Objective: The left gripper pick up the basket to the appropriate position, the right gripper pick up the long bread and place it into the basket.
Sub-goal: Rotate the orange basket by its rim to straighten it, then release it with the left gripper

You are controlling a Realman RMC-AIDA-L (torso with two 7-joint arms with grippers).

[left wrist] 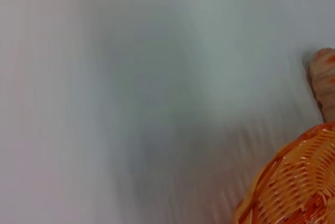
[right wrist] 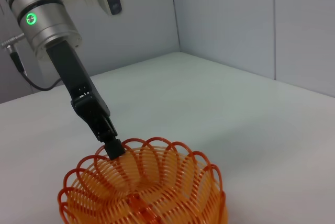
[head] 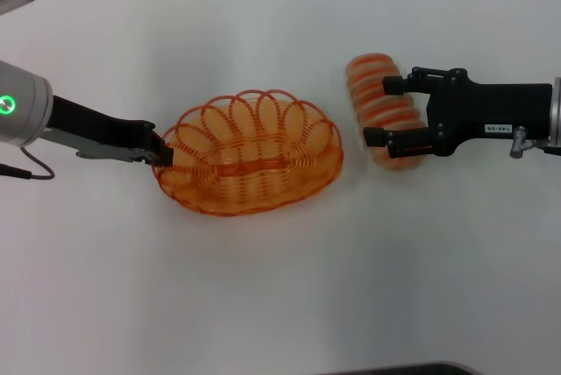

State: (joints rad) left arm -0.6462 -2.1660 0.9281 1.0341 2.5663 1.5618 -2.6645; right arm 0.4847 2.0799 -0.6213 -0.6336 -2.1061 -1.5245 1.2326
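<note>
Gripping the rim of the basket (head: pixel 250 165) at its nine o'clock end, the left gripper (head: pixel 161 154) is seen clamped on the wire loops, the basket sitting on the white table (head: pixel 280 305) near the centre. At three o'clock from it, just apart, the long bread (head: pixel 379 108) lies beneath the spread fingers of the right gripper (head: pixel 386 112), not yet closed. The bread pickup is judged not yet done; next, letting go of the basket is called for.
</note>
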